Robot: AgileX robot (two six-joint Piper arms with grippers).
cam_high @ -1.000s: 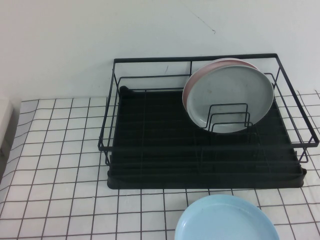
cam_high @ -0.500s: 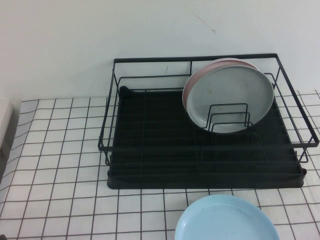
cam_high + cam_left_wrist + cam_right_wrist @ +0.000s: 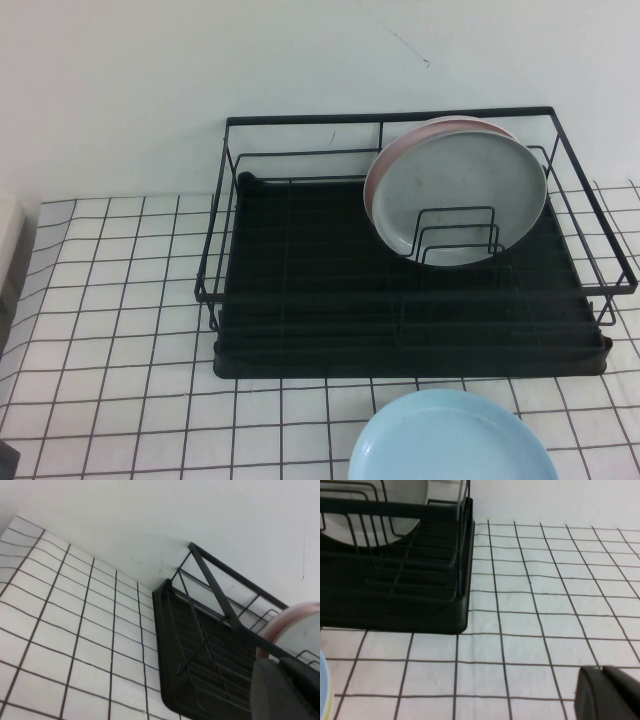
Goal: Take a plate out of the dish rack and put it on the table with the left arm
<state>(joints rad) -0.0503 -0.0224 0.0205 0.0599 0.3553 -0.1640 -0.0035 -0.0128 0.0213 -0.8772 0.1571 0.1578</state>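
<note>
The dish rack (image 3: 410, 255) sits on the table (image 3: 110, 300), against the wall behind it. In its right part, 2 plates stand upright between the dividers: the plate (image 3: 460, 195) in front, another plate (image 3: 400, 150) just behind (touching, it seems). A third plate (image 3: 450, 440) lies flat on the table before the rack.

Tabletop (image 3: 120, 300): white, thin black grid lines forming small squares. Dish rack (image 3: 300, 330): black wire, black tray base. Plate (image 3: 460, 195): pale grey with small dark specks, at about 2 o'clock in the rack. Pale pink plate (image 3: 385, 165): only its rim shows, behind the grey one. Light blue plate (image 3: 450, 440): plain, at 5 o'clock on the tabletop. Left pincer (image 3: 287, 690): matte black. Right pincer (image 3: 610, 692): black. Wall (image 3: 200, 70): off-white.
</note>
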